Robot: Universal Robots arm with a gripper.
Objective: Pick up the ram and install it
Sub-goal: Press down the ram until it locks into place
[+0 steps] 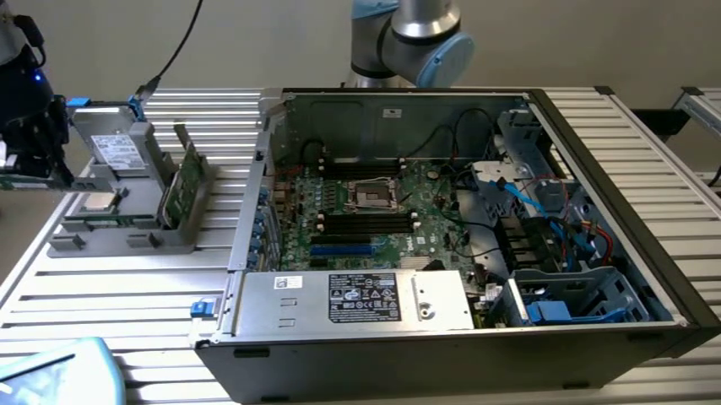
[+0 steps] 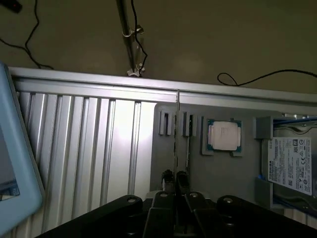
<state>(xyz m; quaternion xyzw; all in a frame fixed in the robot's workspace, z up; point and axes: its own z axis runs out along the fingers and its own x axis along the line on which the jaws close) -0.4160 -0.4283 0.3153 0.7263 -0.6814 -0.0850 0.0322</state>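
Observation:
The ram (image 2: pixel 175 144) shows edge-on as a thin green strip running out from between my fingertips. My gripper (image 2: pixel 175 181) is shut on it, hanging above the grey parts holder (image 2: pixel 228 183). In the exterior view the dark gripper (image 1: pixel 29 173) hangs at the far left over the holder's (image 1: pixel 113 245) outer edge, with the green ram (image 1: pixel 25 180) lying level at its lower end. The open computer case (image 1: pixel 609 152) lies to the exterior view's right, its motherboard (image 1: pixel 394 245) facing up with long black slots (image 1: pixel 360 221) near the middle.
A silver processor chip (image 2: pixel 224 135) and a hard drive (image 2: pixel 292 163) lie in the holder. Green boards (image 1: pixel 186 181) stand upright in it beside the case wall. A light blue object (image 1: pixel 51 371) sits at the table's front corner. Cables and a power supply (image 1: pixel 360 299) crowd the case.

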